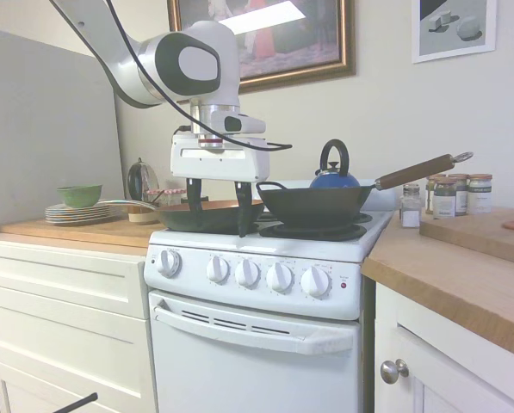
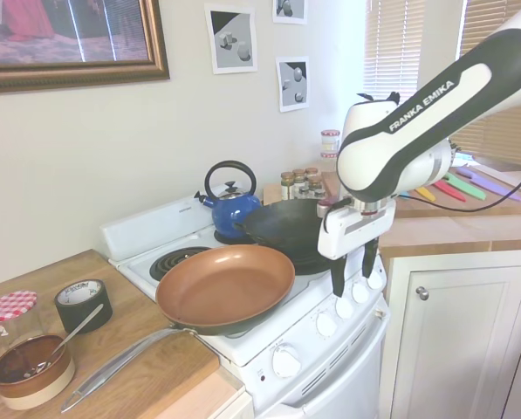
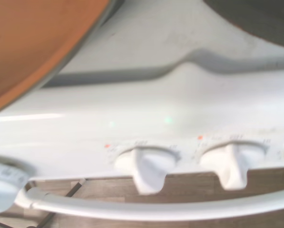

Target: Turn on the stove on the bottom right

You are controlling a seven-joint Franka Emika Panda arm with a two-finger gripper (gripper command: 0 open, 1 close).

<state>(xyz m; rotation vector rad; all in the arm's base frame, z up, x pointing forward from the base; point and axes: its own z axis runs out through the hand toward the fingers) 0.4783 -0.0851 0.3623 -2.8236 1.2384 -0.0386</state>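
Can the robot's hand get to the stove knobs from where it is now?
Probably yes. The open gripper hangs just above the row of knobs on the stove, beside the pans, with nothing between them.

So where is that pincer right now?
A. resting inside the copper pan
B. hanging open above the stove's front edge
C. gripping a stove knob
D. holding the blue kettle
B: the pincer hangs with fingers apart above the stove front, clear of the knobs below.
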